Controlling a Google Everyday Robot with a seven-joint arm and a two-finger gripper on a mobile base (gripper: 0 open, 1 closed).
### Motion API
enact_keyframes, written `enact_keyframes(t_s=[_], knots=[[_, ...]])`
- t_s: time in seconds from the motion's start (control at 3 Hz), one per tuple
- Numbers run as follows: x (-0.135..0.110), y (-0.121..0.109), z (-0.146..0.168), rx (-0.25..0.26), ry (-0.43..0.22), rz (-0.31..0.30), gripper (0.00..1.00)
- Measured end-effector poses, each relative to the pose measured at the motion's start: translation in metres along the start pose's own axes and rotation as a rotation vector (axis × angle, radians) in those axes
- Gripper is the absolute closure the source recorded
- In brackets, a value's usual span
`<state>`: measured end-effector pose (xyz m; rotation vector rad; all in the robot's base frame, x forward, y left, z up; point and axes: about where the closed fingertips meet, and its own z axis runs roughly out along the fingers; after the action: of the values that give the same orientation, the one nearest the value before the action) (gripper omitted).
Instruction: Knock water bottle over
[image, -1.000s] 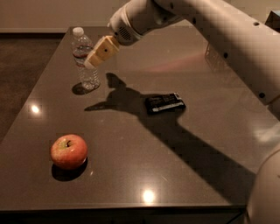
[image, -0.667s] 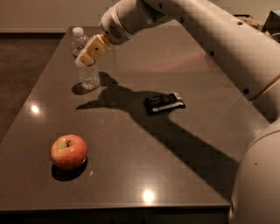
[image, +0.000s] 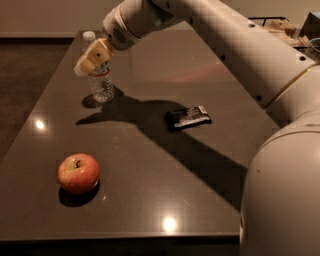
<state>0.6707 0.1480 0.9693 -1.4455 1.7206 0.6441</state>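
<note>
The water bottle (image: 101, 82) stands upright at the far left of the dark table (image: 150, 200). It is clear and ribbed, with a white cap (image: 89, 36) and a red-and-white label band. My gripper (image: 91, 58), tan-tipped, is at the bottle's upper half and covers its neck and shoulder from this view. Whether it touches the bottle I cannot tell. The white arm (image: 225, 45) reaches in from the right.
A red apple (image: 78, 172) sits at the front left. A black snack packet (image: 188, 116) lies mid-table, right of the bottle. The table's left edge is close to the bottle, with dark floor (image: 25, 75) beyond.
My gripper has moved left, from beside the bottle's right side to over its upper half. The bottle still stands upright in the same place.
</note>
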Motion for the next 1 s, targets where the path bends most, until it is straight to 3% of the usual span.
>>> enact_keyframes(t_s=[0.33, 1.0], knots=[[0.003, 0.0, 0.008, -0.023, 0.018, 0.011, 0.17], [0.004, 0.001, -0.004, -0.043, 0.042, 0.023, 0.65]])
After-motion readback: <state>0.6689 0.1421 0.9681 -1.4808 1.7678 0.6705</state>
